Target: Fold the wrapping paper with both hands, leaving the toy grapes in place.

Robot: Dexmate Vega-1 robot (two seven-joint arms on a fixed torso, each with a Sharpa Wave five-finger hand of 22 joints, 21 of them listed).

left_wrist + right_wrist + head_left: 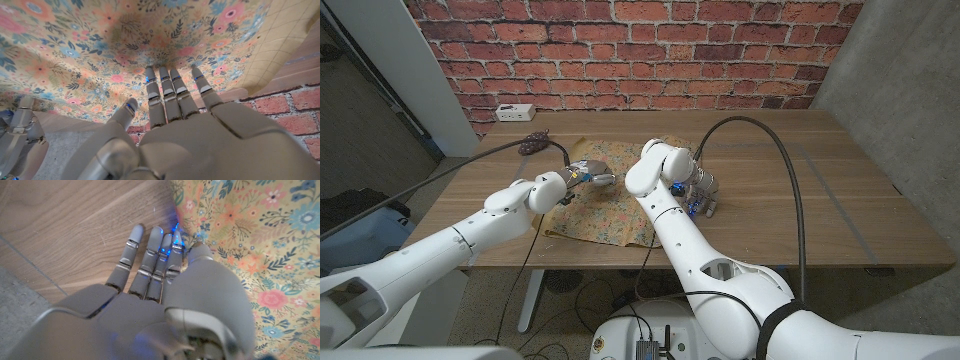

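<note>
A: Where is your left hand (582, 177)?

B: Over the paper (605, 215), in the head view. In the left wrist view your fingers (167, 97) lie straight and close together, their tips against the floral sheet, which rises in front of them. You pinch nothing there that I can see.

A: And the right hand (702, 195)?

B: At the paper's right edge, on the table (800, 190). In the right wrist view your fingers (150, 260) run straight, side by side, over bare wood; the paper's edge (240, 240) sits just beside the fingertips on the thumb's side. The thumb lies over the sheet's border. Whether thumb and finger nip the edge, I cannot tell.

A: The grapes (532, 142)?

B: To the left of your left fingertips, well apart from them, a dark cluster at the paper's far left corner. Whether they touch the sheet, I cannot tell.

A: How does the paper lie?

B: Between your two hands, floral side showing. The left wrist view also shows a plain gridded underside (290, 45) at one turned-up edge.
</note>
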